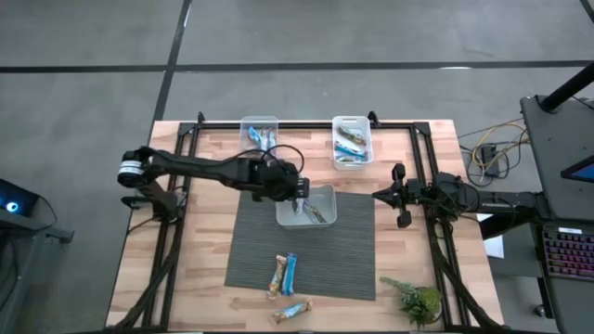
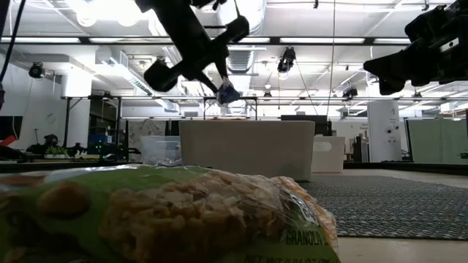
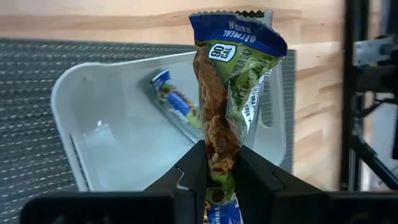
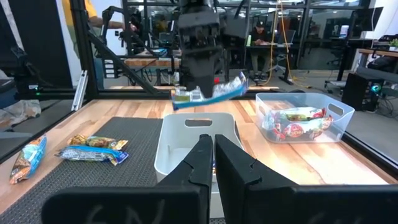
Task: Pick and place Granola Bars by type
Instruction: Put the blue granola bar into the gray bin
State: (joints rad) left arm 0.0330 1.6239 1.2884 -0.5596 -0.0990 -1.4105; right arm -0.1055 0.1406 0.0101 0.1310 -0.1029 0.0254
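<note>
My left gripper hangs over the white tub on the grey mat, shut on a granola bar with blue ends and a green, see-through middle. Another blue-ended bar lies flat on that tub's floor. Two bars lie side by side on the mat's near part, and one more lies at its near edge. A far clear tub holds blue bars; the other clear tub holds more bars. My right gripper waits, shut, right of the mat. My left gripper pinches the bar between its two fingers near one end of the wrapper, coming from above and pointing down. The bar is lifted clear above the white tub and lies across under the fingers, slightly tilted.
A small green plant stands at the table's near right corner. Black frame rails run along the table's left, right and far edges. In the low view a bar fills the foreground. People sit in the room beyond the table.
</note>
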